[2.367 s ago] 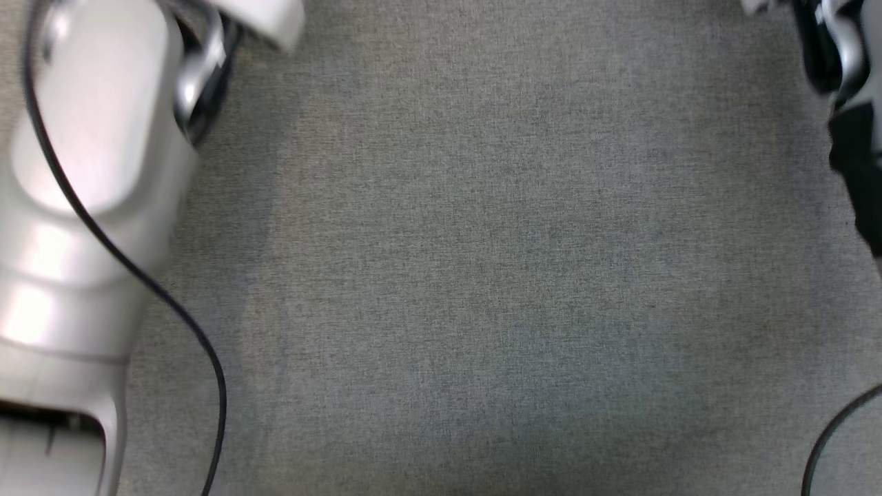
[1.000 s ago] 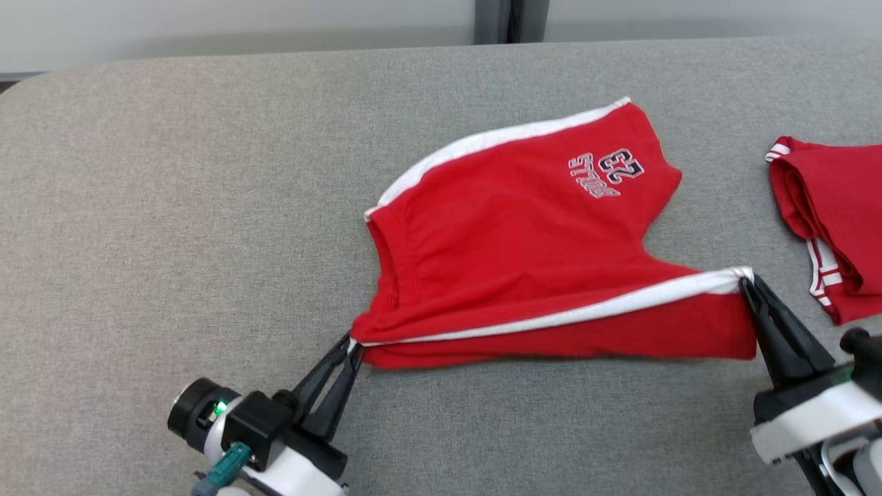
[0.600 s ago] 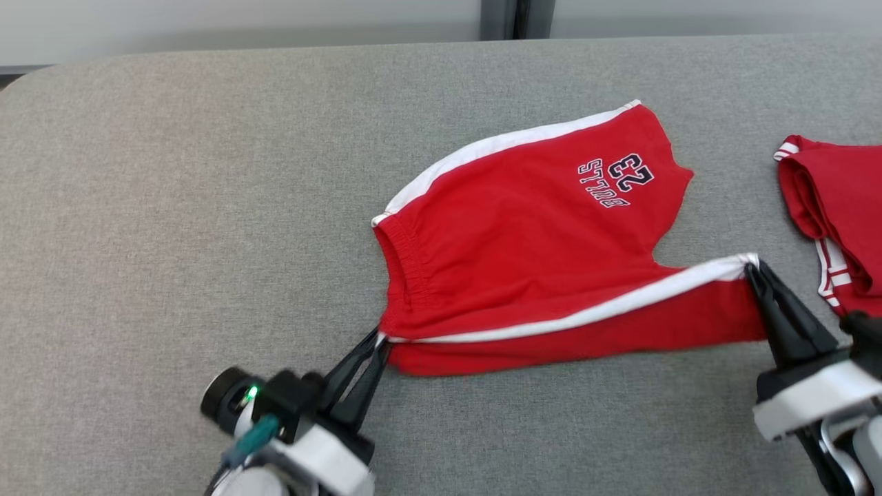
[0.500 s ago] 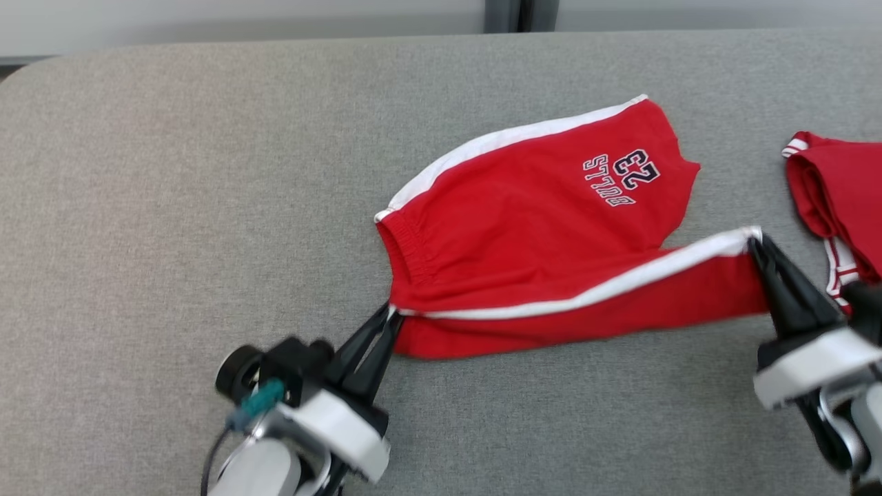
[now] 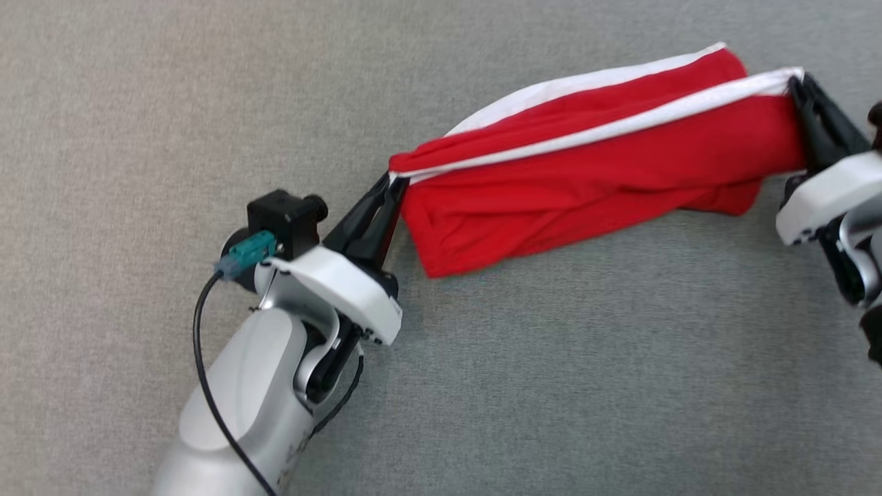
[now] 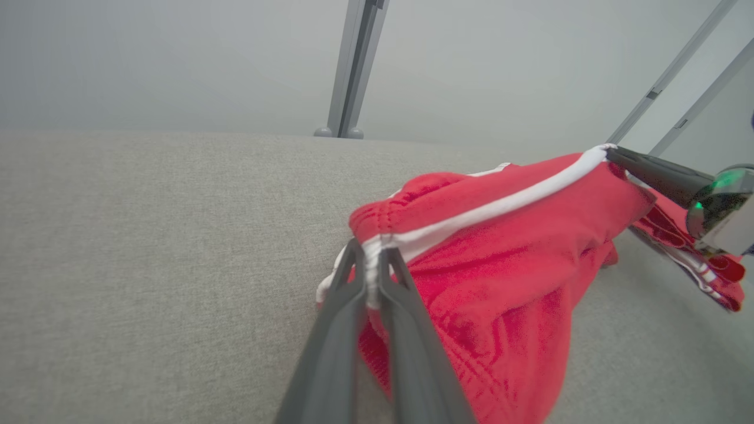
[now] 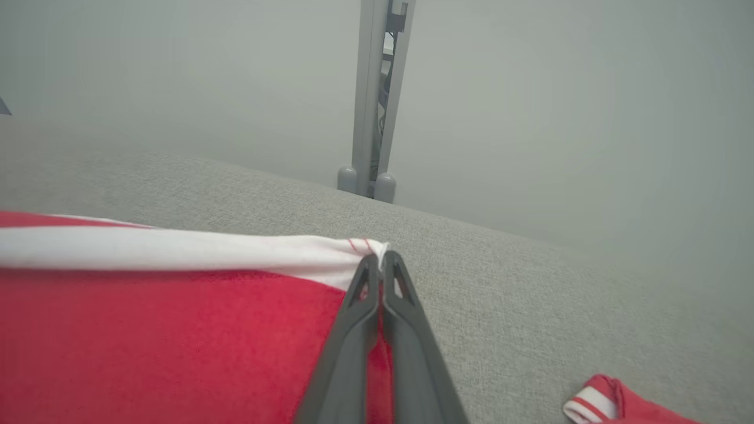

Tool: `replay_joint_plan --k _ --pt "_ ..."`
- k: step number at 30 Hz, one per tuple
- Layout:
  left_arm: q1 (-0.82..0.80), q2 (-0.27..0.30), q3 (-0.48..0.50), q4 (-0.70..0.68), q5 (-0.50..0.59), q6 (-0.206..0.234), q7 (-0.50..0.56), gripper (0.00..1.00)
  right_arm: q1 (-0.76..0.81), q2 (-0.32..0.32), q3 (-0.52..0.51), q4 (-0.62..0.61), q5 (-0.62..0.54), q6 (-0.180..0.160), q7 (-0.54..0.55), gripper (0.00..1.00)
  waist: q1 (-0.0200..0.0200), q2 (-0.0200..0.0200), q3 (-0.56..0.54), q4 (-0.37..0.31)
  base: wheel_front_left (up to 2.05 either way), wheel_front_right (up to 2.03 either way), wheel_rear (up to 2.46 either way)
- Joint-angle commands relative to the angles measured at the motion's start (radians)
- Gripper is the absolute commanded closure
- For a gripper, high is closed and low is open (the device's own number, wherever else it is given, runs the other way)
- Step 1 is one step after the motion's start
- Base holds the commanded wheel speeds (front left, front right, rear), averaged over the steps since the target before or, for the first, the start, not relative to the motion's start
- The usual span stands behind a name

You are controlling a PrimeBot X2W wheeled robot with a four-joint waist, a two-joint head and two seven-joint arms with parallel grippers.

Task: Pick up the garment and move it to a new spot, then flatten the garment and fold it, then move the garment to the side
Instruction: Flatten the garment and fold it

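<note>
Starting at the left: grey cloth surface [image 5: 551, 386], with a pale forearm [image 5: 241, 406] coming up from the near edge and a black cable [image 5: 200, 358] looping along it. Next, left gripper [image 5: 393, 184], fingers pressed almost together and pinching the waistband corner of the red shorts [image 5: 592, 172], right where the white stripe [image 5: 606, 127] starts. From the left wrist, just a thin fold of white trim squeezed between the two dark fingers. Across the middle, shorts strung out between both grippers, bunched lengthwise, stripe taut along the top, loose red cloth sagging below toward the surface. Contact between that sagging part and the surface: cannot tell. Behind the stripe, a second white edge curving along the far side. At the right, right gripper [image 5: 792, 79], closed tight on the other end of the stripe, tips meeting over the gathered white cloth. Further right, in the right wrist view, a corner of a second red garment [image 7: 612, 403] lying on the surface, apart from the shorts. At the far edge, a grey post [image 7: 377, 118] standing upright.
</note>
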Motion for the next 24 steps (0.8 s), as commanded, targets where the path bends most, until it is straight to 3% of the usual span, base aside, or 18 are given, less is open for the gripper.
replay_joint_plan --k 1,14,16,17,18,19,20,21,24 --pt "-0.022 0.002 0.003 0.009 -0.009 0.005 -0.004 1.00 -0.020 -0.007 0.000 0.023 -0.007 0.000 -0.001 1.00 0.0001 0.0000 0.026 0.022 0.00 0.00 0.00" --pt "-0.212 -0.014 -0.066 0.164 -0.037 -0.008 -0.077 1.00 -0.262 0.017 0.113 0.245 -0.002 0.000 -0.001 1.00 0.0001 0.0000 0.118 0.068 0.00 0.00 0.00" --pt "-0.235 -0.015 -0.083 0.184 -0.042 -0.010 -0.094 1.00 -0.275 0.020 0.117 0.271 0.002 0.000 -0.001 0.69 0.0001 0.0000 0.121 0.071 0.00 0.00 0.00" --pt "-0.243 -0.015 -0.092 0.194 -0.045 -0.011 -0.100 1.00 -0.280 0.021 0.118 0.281 0.005 0.000 -0.001 0.45 0.0001 0.0000 0.121 0.072 0.00 0.00 0.00" --pt "-0.249 -0.016 -0.099 0.205 -0.052 -0.012 -0.104 0.85 -0.283 0.023 0.120 0.286 0.006 0.000 -0.001 0.00 0.0001 0.0000 0.119 0.072 0.00 0.00 0.00" --pt "-0.253 -0.016 -0.106 0.214 -0.056 -0.013 -0.110 0.62 -0.283 0.024 0.118 0.287 0.008 0.000 -0.001 0.00 0.0001 0.0000 0.116 0.071 0.00 0.00 0.00" --pt "-0.256 -0.016 -0.112 0.223 -0.063 -0.013 -0.113 0.22 -0.278 0.027 0.115 0.283 0.010 0.000 -0.001 0.00 0.0001 0.0000 0.111 0.069 0.00 0.00 0.00" --pt "-0.258 -0.017 -0.118 0.231 -0.068 -0.013 -0.118 0.00 -0.271 0.028 0.108 0.275 0.010 0.000 -0.001 0.00 0.0001 0.0000 0.106 0.067 0.00 0.00 0.00" --pt "-0.247 -0.017 -0.125 0.246 -0.080 -0.005 -0.130 0.00 -0.239 0.026 0.080 0.239 0.000 0.000 -0.001 0.00 0.0001 0.0000 0.085 0.055 0.00 0.00 0.00"
